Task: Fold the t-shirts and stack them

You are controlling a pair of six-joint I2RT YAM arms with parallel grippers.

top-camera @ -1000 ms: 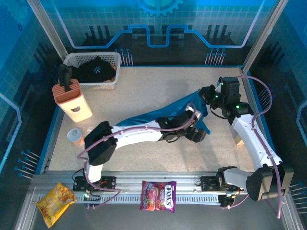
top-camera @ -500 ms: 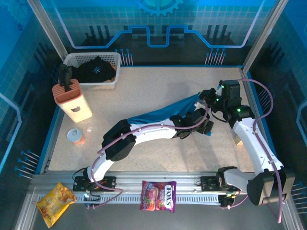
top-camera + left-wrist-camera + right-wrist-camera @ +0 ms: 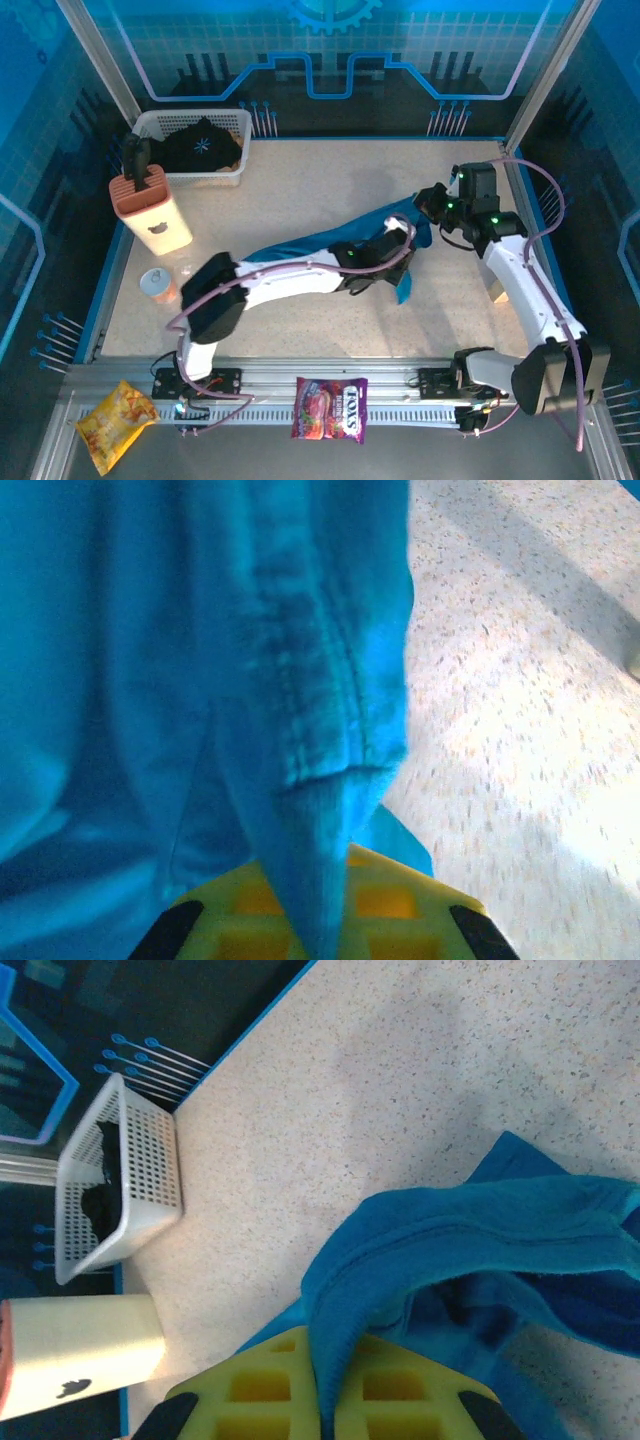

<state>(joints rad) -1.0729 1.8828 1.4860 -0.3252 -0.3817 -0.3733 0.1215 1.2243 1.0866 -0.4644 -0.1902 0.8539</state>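
A second ago my left gripper (image 3: 398,262) stood wide beside the hanging cloth. Now its jaws have closed on a narrow fold of the teal shirt (image 3: 310,243). In the left wrist view that fold runs down between the yellow pads (image 3: 390,900), with a stitched hem just above them. The right gripper (image 3: 428,203) has not let go: it is clamped on another bunched edge of the same shirt (image 3: 480,1230), up near the far right of the table (image 3: 300,190).

So I judge both ends are now pinched, and the shirt hangs between the two as a sagging band, partly trailing on the table toward the left. That should let me pull it open and lay it flat. Folding itself has not begun.

The cloth is a soft, limp knit that creases heavily, and the hem is thicker with a double seam. The pads are a waffle-grid rubber. The table is hard, pale and speckled.

The black shirt (image 3: 200,145) lies crumpled in the white perforated basket (image 3: 150,122) at the far left, untouched.
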